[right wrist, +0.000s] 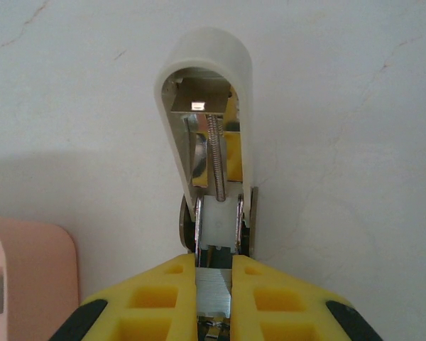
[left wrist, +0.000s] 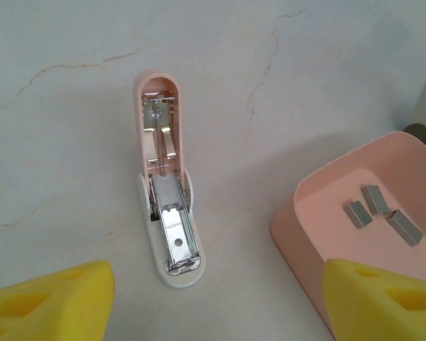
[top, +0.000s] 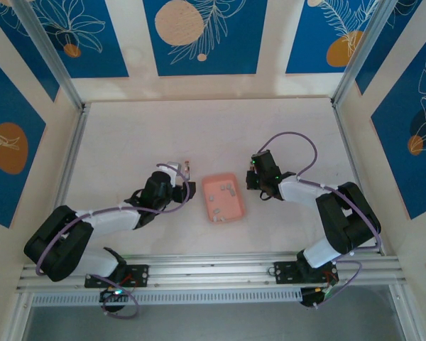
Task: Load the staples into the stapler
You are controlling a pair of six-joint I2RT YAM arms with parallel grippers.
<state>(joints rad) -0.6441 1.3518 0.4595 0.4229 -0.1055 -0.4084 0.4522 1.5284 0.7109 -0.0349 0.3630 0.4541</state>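
Currently, the right tool [right wrist: 214, 275] is seen pressed together on a staple strip in the metal rail of a white stapler [right wrist: 209, 106], whose lid stands swung up just ahead of the pads. The left tool [left wrist: 216, 304] is held apart with nothing between its pads. A pink stapler [left wrist: 167, 213] lies opened on the worktop [left wrist: 326, 85] just ahead of it. The other staples [left wrist: 375, 200], several short grey strips, lie in a pink tray [left wrist: 292, 220] ahead and to its right.

The step in hand is judged to be the loading of a strip into the white stapler. The left tool would best then be swung right over the tray and lowered squarely. One strip should be pinched across its narrow sides so that its neighbours are not dragged along. The strip should be carried level, legs down, and laid straight into an open rail. A light pinch is advised, since such strips are likely to snap.

Whether the pink stapler is meant to be loaded too cannot be settled. The near end of the white stapler's rail is covered by the right pads, so whether the strip is fully seated cannot be told. The tray's near corner is cut off behind the left tool's right pad, and further strips may lie there.
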